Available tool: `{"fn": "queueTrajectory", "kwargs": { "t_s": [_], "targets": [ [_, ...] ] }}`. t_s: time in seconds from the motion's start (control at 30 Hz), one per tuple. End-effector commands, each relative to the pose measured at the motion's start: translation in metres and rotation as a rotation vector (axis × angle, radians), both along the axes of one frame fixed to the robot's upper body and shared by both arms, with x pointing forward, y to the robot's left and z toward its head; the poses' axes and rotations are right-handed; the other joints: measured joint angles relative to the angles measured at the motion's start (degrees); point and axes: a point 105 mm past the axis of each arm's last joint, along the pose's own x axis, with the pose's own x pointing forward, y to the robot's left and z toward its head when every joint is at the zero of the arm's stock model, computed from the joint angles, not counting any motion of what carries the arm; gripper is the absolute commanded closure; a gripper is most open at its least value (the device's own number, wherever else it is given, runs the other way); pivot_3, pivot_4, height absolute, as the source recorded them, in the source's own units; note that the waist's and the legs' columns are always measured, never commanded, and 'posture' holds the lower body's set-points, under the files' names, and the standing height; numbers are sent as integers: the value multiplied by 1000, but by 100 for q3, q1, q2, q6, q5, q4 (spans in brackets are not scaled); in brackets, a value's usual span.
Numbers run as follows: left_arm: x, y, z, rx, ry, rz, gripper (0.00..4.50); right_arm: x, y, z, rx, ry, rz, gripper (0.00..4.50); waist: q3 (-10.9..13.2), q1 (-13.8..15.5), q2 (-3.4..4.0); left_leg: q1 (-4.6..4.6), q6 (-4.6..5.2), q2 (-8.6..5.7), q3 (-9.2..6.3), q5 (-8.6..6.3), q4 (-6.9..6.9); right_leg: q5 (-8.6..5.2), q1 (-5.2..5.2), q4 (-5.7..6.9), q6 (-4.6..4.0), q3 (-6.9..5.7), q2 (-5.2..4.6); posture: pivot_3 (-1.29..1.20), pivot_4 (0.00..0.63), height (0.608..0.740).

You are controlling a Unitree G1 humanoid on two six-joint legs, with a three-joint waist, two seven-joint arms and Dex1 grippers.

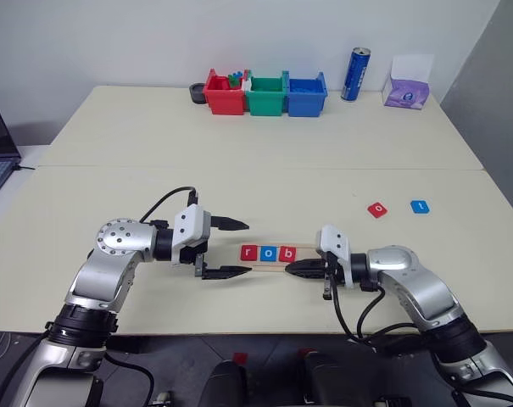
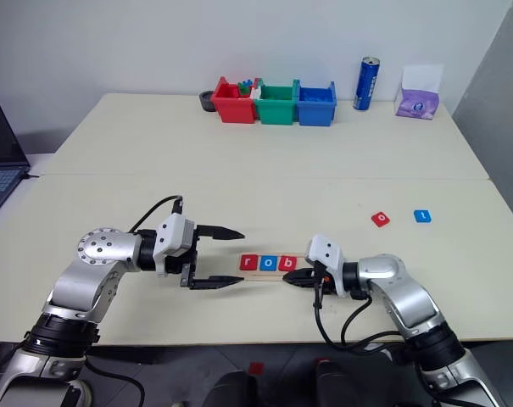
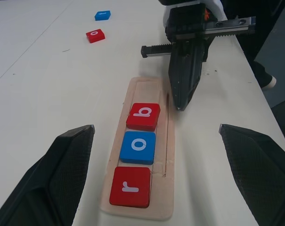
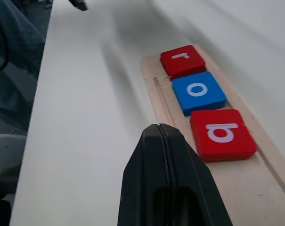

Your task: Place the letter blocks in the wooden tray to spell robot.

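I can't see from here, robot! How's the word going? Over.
Left gripper jaws open, right gripper jaws shut, both empty. Wooden tray holds r, o, b. Red o block and blue t block wait on table. Nothing blocking.

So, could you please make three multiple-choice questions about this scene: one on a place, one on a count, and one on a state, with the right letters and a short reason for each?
1. Where do the two letter blocks outside the wooden tray lie?
A. In the green bin
B. On the table, on the robot's right side
C. Beside the laptop

2. How many letter blocks sit in the wooden tray?
A. Three
B. Two
C. Five

3. In what state is the right gripper?
A. Wide open
B. Shut on a block
C. Shut, holding nothing

Answers:
1. B: the red block and the blue block rest on the bare table, right of the tray.
2. A: r, o and b sit in the tray.
3. C: its fingers meet at the tray's empty end, nothing between them.
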Motion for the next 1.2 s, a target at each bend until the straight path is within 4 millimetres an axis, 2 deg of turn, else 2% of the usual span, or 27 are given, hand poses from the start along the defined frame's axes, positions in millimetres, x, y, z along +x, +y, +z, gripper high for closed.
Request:
{"fn": "queueTrajectory", "kwargs": {
  "t_s": [0.03,0.43,0.6,0.7,0.87,0.97,1.07,1.2],
  "targets": [
    [-2,-4,7,-12,-33,-21,0,8,0,9,8,-65,-21,4473,0,0,0,0,0,0,0,0,0,0,0,0,0,0,0,0,150,740],
    [-1,-5,5,-16,-34,-14,0,21,-5,8,-27,-112,-59,4473,0,0,0,0,0,0,1,0,0,0,0,0,0,0,0,0,150,740],
    [-1,-5,5,-17,-32,-13,0,20,-4,12,-4,-104,-48,4473,0,0,0,0,0,1,0,0,0,0,0,0,0,0,0,0,150,740],
    [-1,-5,6,-17,-35,-13,0,12,-4,23,52,-70,-16,4473,0,1,0,0,0,1,-1,0,0,0,0,0,0,1,0,0,150,740],
    [-1,-9,8,-30,-38,-22,0,1,-20,51,93,-21,-22,4473,1,5,1,-2,0,1,-4,0,0,0,1,-1,0,0,-3,0,150,740],
    [5,-17,15,-59,-49,11,0,2,-47,69,118,-15,-141,3931,1,22,0,-2,0,-1,-5,0,0,0,2,-1,0,0,-4,0,150,740],
    [14,-33,24,-108,-78,35,0,8,-72,80,139,-45,-300,2896,2,51,-3,-6,0,-4,-5,0,3,0,3,-1,0,-3,-6,0,150,740],
    [18,-58,29,-150,-89,23,0,23,-107,80,81,-159,-514,1504,2,36,-4,-4,0,-7,-1,0,5,1,5,-1,2,2,-6,0,150,740]
  ]
}}
